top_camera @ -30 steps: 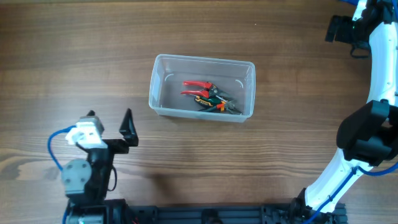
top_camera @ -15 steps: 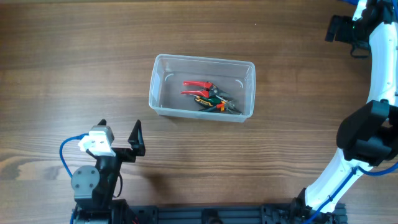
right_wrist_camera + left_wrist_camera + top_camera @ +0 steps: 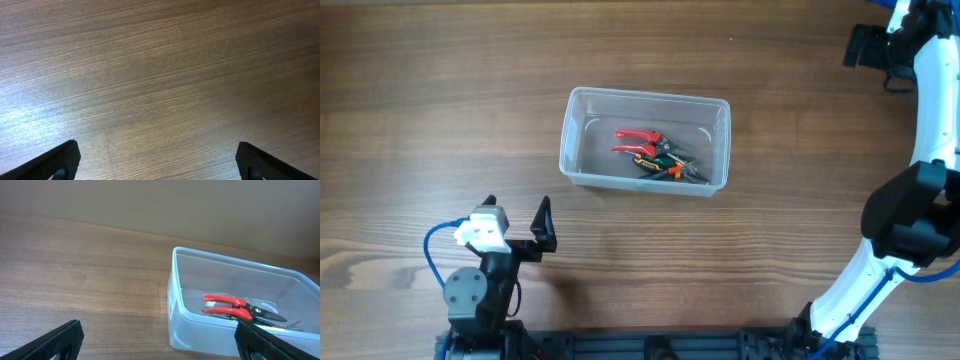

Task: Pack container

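My left pincer point(image 3: 517, 205) at the desk's point(image 3: 420, 100) near edge and right pincer point(image 3: 160, 160) at the far-right corner both gape empty. The container point(image 3: 650, 96) looks light and slick; I'd grip its rim.

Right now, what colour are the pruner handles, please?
Red pruner handles; clearest in left wrist view.

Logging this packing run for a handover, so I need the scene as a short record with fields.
container: clear plastic, open top, mid-table
contents: red-handled cutters and other small tools, jumbled together
left pincer: open, empty, apart from the container, off its near-left corner
right pincer: open, empty, over bare wood
table: wood grain
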You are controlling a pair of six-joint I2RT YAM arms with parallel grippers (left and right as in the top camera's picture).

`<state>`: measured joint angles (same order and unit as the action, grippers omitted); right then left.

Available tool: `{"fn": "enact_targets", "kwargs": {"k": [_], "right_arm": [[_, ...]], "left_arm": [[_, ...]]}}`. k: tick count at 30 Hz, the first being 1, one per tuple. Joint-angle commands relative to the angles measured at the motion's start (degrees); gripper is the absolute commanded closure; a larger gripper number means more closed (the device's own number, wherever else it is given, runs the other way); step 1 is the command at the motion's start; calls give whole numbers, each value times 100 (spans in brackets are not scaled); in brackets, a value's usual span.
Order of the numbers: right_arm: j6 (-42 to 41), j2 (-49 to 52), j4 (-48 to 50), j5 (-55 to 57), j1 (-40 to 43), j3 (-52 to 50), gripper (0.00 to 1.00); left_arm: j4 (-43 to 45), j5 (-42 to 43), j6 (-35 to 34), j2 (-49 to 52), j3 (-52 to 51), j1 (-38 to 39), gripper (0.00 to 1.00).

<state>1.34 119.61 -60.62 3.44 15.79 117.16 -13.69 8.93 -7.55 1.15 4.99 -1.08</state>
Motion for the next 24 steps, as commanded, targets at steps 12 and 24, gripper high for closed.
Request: {"fn": "enact_targets", "kwargs": {"k": [12, 24], "right_arm": [[15, -90, 20, -33, -17, 57, 0], [17, -90, 20, -33, -17, 57, 0]], "left_arm": [[-22, -258, 739, -96, -61, -11, 0], [-24, -256, 734, -87, -61, -9, 0]]}}
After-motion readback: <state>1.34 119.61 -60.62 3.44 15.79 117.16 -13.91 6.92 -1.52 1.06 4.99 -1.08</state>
